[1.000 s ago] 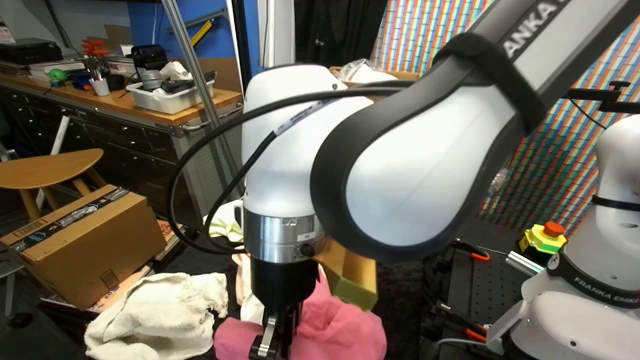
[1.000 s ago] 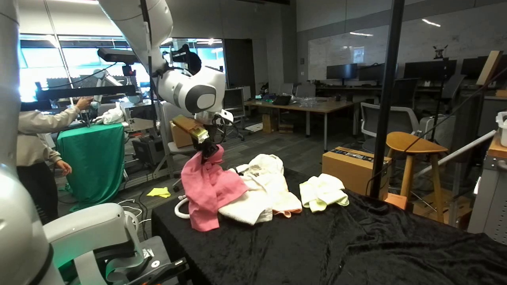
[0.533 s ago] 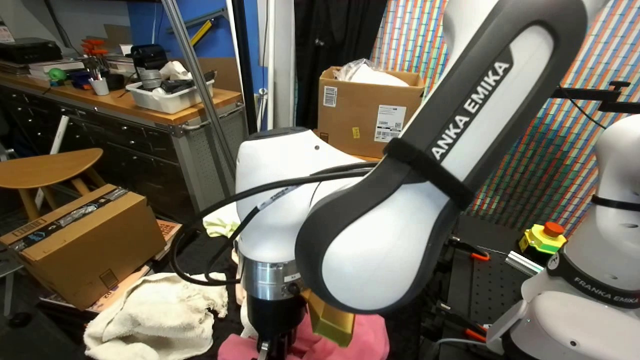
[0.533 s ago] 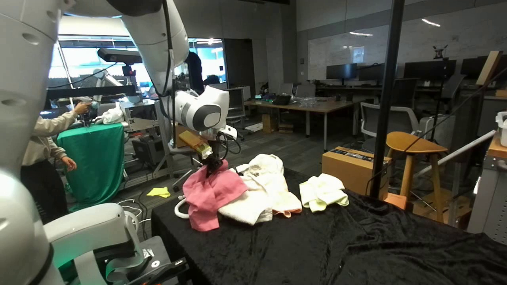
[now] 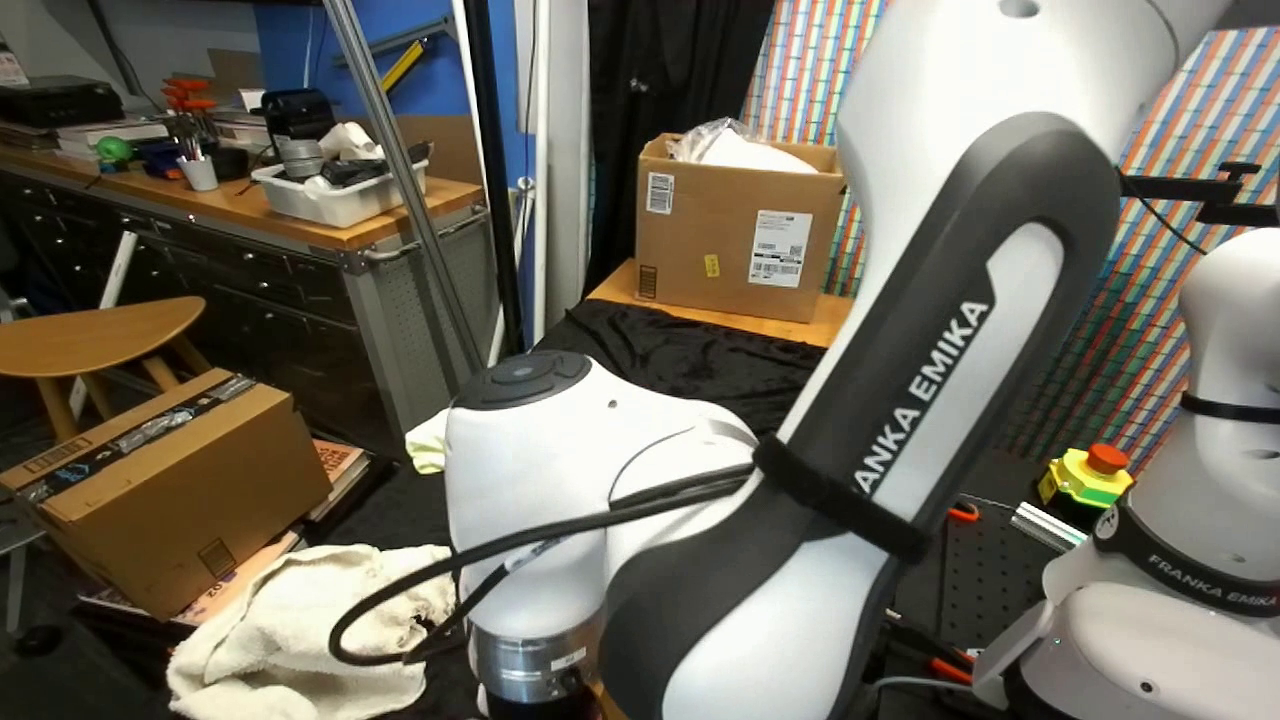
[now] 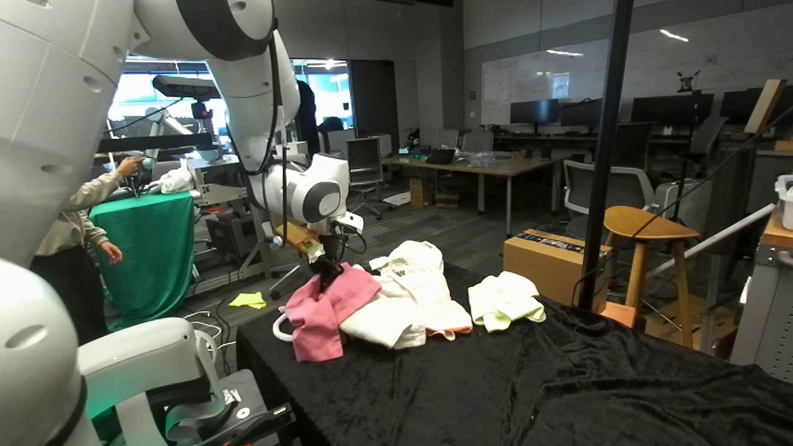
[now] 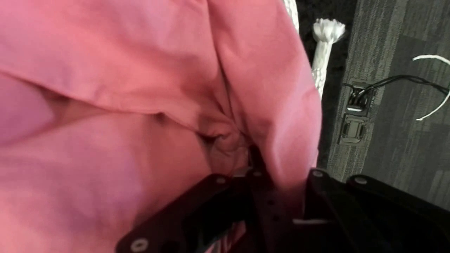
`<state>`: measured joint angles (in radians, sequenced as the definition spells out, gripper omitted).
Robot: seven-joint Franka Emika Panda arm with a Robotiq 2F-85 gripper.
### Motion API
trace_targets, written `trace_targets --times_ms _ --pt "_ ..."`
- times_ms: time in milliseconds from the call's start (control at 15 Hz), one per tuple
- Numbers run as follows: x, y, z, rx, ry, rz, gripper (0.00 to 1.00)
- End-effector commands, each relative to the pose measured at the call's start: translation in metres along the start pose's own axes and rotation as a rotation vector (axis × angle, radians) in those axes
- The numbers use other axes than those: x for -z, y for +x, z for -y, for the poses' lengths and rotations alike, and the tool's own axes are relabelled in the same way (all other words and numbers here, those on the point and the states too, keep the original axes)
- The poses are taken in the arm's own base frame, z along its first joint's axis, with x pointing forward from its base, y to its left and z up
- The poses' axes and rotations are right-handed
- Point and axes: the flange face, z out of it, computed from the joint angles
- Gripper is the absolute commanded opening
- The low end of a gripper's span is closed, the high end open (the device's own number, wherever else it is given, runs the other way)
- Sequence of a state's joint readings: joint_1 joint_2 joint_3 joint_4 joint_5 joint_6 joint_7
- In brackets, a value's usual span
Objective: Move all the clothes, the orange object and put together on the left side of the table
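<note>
Table (image 6: 483, 396), black-topped and wrinkled, is lying below my arm (image 5: 880, 400), which is arching over one end of it. White and cream cloths (image 6: 387, 319) are making up the largest heap, sitting near the table's edge. The pink cloth (image 6: 316, 331) is resting against that heap, one part draping flat on the table and another standing up in a crumple at my grip. A pale yellow-white cloth (image 6: 505, 300) is lying just beside the heap, on the side away from the pink. My gripper (image 7: 285, 174) is grasping the pink cloth: its jaws are standing only slightly apart, and a fold of pink is filling the gap. My fingers (image 7: 260, 193) are pinching low over the table, and creases are running together toward them. A white rope (image 7: 323, 52), frayed at its end, is showing beside the pink cloth, which is partly hiding it.
</note>
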<state>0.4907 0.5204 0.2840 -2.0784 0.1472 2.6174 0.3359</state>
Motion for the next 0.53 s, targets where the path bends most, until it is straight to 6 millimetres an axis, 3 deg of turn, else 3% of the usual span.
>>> trace_targets --times_ms 0,67,133,200,400,467 --pt "-0.010 0.002 0.037 0.002 -0.019 -0.032 0.11" --pt "-0.012 0.000 0.046 0.003 -0.024 -0.034 0.37" --pt "-0.012 -0.003 0.057 0.005 -0.026 -0.036 0.44" --pt "0.000 0.000 0.041 0.013 -0.036 -0.033 0.51" --pt "0.012 0.000 0.046 0.024 -0.040 -0.050 0.74" --pt "0.006 0.006 0.042 0.022 -0.044 -0.057 0.81"
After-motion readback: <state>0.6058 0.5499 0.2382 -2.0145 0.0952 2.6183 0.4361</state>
